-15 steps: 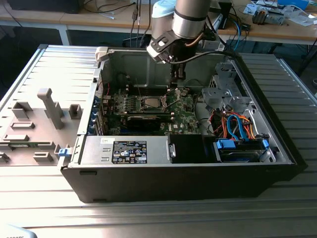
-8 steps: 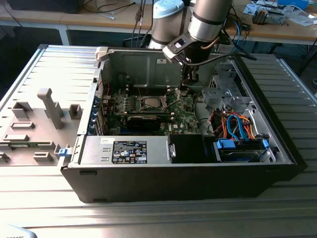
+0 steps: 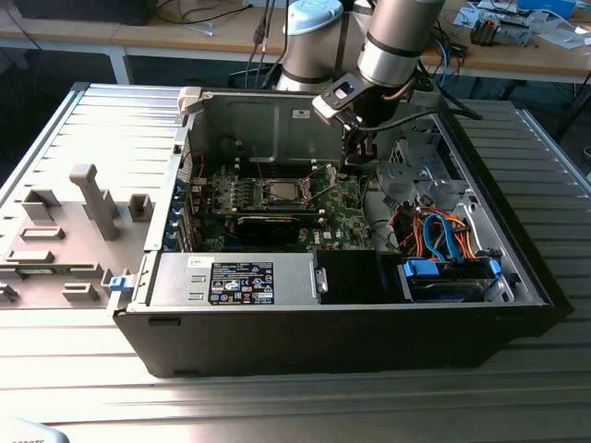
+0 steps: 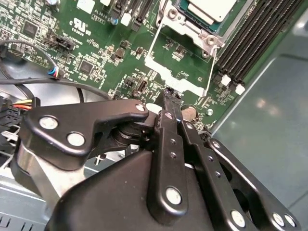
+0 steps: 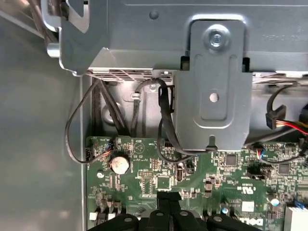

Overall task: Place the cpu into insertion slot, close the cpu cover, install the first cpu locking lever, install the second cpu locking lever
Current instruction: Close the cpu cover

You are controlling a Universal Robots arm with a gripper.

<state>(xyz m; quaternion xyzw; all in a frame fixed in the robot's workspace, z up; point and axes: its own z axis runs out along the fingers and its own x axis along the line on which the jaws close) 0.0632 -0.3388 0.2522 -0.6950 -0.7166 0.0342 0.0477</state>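
Note:
The cpu (image 3: 277, 192) sits in its socket in the middle of the green motherboard (image 3: 342, 231); its pale top (image 4: 208, 8) also appears in the second wrist view. The silvery cpu cover (image 4: 186, 21) looks to be raised open beside it. The cover's two thin sides run out from the socket across the board. My gripper (image 3: 360, 152) hovers over the board to the exterior view's right of the socket. Its black fingers (image 4: 169, 103) are pressed together, shut on nothing, with the tips near a coin battery (image 4: 188, 113).
The open case (image 3: 185, 101) lies on a ribbed metal table. A power supply (image 3: 240, 281) and a blue drive cage (image 3: 450, 277) line its near side, with orange and blue cables (image 3: 434, 231) between. Memory slots (image 4: 255, 43) flank the socket. A grey bracket (image 5: 211, 86) and black cables (image 5: 163, 125) hang over the board's edge.

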